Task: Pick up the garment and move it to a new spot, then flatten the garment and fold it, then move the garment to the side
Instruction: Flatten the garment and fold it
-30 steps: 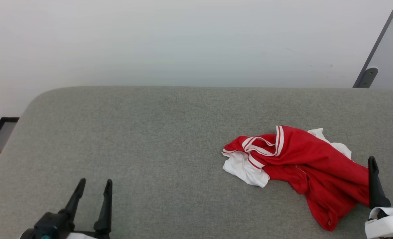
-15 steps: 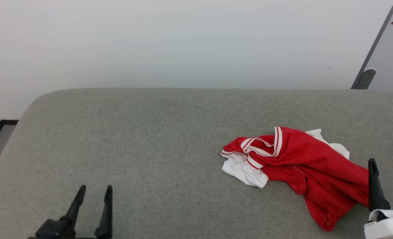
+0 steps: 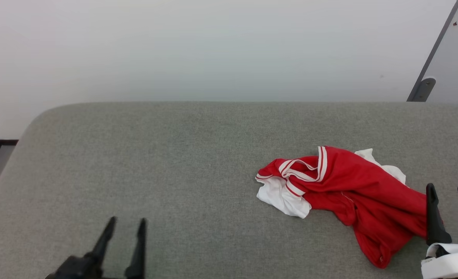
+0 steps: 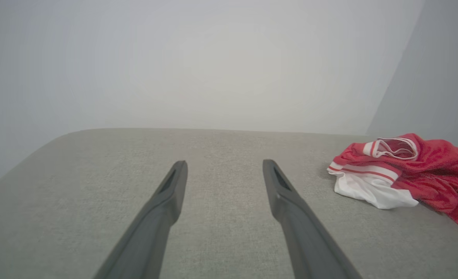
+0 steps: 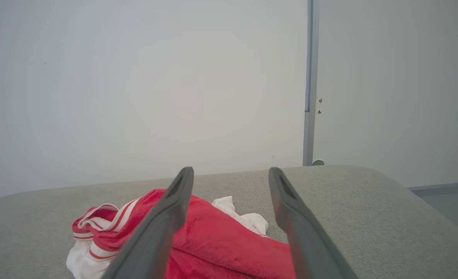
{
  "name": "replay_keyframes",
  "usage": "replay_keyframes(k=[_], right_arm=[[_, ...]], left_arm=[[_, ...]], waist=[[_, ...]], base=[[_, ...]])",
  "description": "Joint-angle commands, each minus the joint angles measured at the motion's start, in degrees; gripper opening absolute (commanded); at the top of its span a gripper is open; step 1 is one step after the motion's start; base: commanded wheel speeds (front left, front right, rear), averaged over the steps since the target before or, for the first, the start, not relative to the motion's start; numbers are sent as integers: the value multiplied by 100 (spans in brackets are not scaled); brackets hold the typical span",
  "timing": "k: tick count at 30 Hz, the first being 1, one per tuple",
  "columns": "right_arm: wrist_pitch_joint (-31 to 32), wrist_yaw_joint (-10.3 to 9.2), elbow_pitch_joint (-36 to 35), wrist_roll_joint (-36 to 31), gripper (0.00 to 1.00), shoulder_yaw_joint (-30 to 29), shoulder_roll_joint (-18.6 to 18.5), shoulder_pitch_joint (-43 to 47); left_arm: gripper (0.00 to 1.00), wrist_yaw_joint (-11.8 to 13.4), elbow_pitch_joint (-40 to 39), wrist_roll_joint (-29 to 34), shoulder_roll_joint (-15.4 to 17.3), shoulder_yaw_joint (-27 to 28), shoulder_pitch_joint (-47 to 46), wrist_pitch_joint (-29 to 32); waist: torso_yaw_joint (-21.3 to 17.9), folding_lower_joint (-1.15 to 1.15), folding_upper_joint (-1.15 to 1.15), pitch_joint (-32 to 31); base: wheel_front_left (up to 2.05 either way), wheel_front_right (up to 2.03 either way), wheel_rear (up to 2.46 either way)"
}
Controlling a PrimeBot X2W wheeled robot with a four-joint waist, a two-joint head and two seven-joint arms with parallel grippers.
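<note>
The garment [image 3: 352,193] lies on the table [image 3: 194,155], right of centre. The right claw [image 3: 446,186] sits at its near right end, the left claw [image 3: 127,220] well apart at the near left, wall [image 3: 213,50] behind

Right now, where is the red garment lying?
In the head view the garment lies crumpled on the right side of the grey cushion, beside the open right gripper.

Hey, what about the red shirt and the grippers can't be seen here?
Any print on the garment: head view, crumpled folds hide it.
Its right part: left wrist view, cut by the right edge.
Its near part: right wrist view, behind the right gripper.
Base of the left gripper: head view, cut by the bottom edge.
</note>
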Motion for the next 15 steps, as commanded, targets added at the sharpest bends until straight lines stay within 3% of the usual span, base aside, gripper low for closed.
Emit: replay_keyframes(k=[1, 6, 11, 15], right_arm=[[-4, -8, -21, -27, 100, 19, 25, -72], [-4, -8, -32, -59, 100, 70, 59, -137], [-5, -8, -136, -10, 100, 187, 120, -349], [-5, -8, -174, 14, 100, 206, 196, -509]], left_arm=[[100, -11, -4, -77, 81, -106, -113, -1], [100, -11, 246, -619, 679, -1219, -1113, 491], [100, -5, 686, -1887, 1308, -2701, -2471, 2618], [100, -4, 970, -3144, 1462, -3280, -3408, 4045]], waist=[[-3, 0, 0, 24], [-31, 0, 0, 116], [-243, 0, 0, 417], [-485, 0, 0, 717]], base=[[0, 0, 0], [0, 0, 0], [0, 0, 0], [0, 0, 0]])
